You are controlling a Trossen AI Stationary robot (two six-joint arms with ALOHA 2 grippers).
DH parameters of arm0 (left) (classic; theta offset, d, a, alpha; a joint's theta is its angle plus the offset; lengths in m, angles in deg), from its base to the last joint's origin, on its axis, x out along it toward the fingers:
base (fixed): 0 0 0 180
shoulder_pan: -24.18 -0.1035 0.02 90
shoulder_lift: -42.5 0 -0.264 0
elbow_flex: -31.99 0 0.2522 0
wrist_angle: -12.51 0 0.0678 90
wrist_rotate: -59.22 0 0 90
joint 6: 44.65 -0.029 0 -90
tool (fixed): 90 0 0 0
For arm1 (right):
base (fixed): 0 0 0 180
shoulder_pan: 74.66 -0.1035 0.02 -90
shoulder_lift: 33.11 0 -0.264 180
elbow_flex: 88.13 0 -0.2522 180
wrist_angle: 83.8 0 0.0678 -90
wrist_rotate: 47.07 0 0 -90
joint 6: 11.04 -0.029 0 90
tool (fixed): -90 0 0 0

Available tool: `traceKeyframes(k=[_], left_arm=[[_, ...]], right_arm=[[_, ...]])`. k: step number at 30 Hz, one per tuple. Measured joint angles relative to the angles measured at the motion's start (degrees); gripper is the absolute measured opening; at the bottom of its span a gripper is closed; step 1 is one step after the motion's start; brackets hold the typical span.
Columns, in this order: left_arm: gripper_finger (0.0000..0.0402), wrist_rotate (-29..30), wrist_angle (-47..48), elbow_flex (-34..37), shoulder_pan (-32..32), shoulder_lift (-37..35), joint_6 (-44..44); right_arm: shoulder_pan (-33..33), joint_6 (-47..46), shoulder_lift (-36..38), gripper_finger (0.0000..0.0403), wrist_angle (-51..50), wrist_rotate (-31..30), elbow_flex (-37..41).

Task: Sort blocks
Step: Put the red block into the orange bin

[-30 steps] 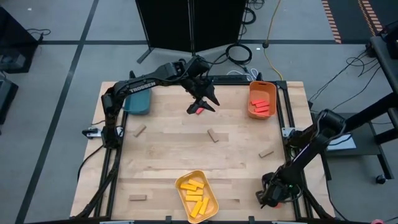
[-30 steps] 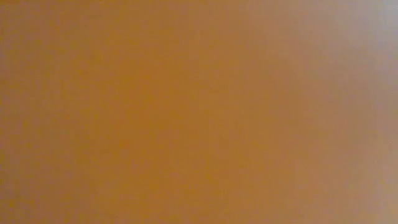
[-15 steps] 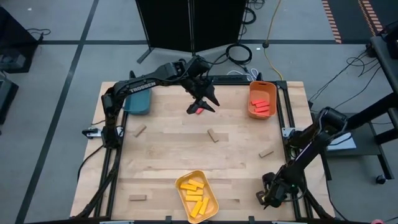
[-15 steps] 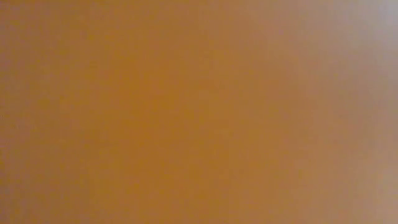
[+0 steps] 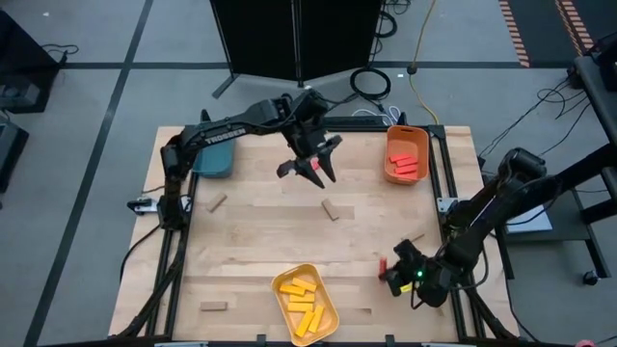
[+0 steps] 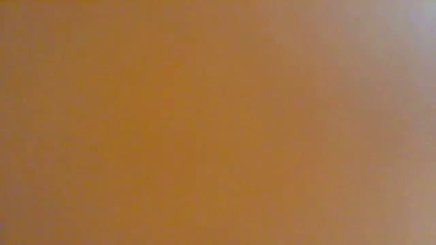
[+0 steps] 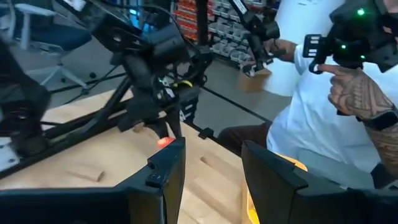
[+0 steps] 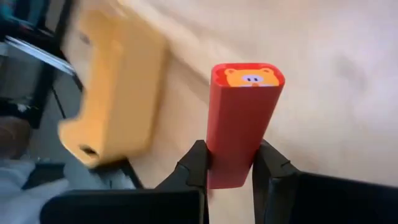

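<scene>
Red block stands clamped between the two dark fingers of the right pincer, its rounded end bearing a small orange animal face. In the high view that pincer sits over the near right part of the pale wood tabletop, just right of the yellow tray, which holds several yellow blocks; the same tray shows as a blurred yellow shape in the right wrist view. A tan block lies on the tabletop just beside the right arm. Farther off, the left pincer hangs over the far middle of the tabletop with its jaws standing apart; whether a block sits between them I cannot tell. A second tan block lies near it toward the middle, a third by the left edge, and a fourth at the near left corner. The orange tray at the far right corner carries red blocks, and the teal tray sits at the far left under the left arm. In the left wrist view a person in a white shirt is beyond the tabletop, a hand raised to dark gear. The low view shows only an orange-brown blur.
</scene>
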Motion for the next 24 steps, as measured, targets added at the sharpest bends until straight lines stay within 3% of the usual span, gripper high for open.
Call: traceKeyframes(k=[5,11,15,21,24], left_arm=[[0.0153,-0.45,-2.64,-0.02,1.79,2.08,0.02],[0.0153,-0.71,-5.16,0.07,4.91,5.78,1.23],[0.0153,1.12,-9.32,0.07,6.49,7.93,4.16],[0.0153,13.5,-18.5,0.07,8.2,10.46,12.92],[0.0153,15.11,-22.63,0.07,8.4,11.44,16.5]], right_arm=[[1.64,14.41,3.17,0.0022,0.03,-11.81,-0.04],[3.71,28.26,6.12,0.0022,0.05,-19.84,-0.07],[5.08,33.36,7.47,0.0022,0.41,-20.38,-0.07],[6.07,36.64,8.52,0.0022,0.39,-19.66,-0.07],[6.04,36.98,8.61,0.0022,0.26,-19.59,-0.07]])
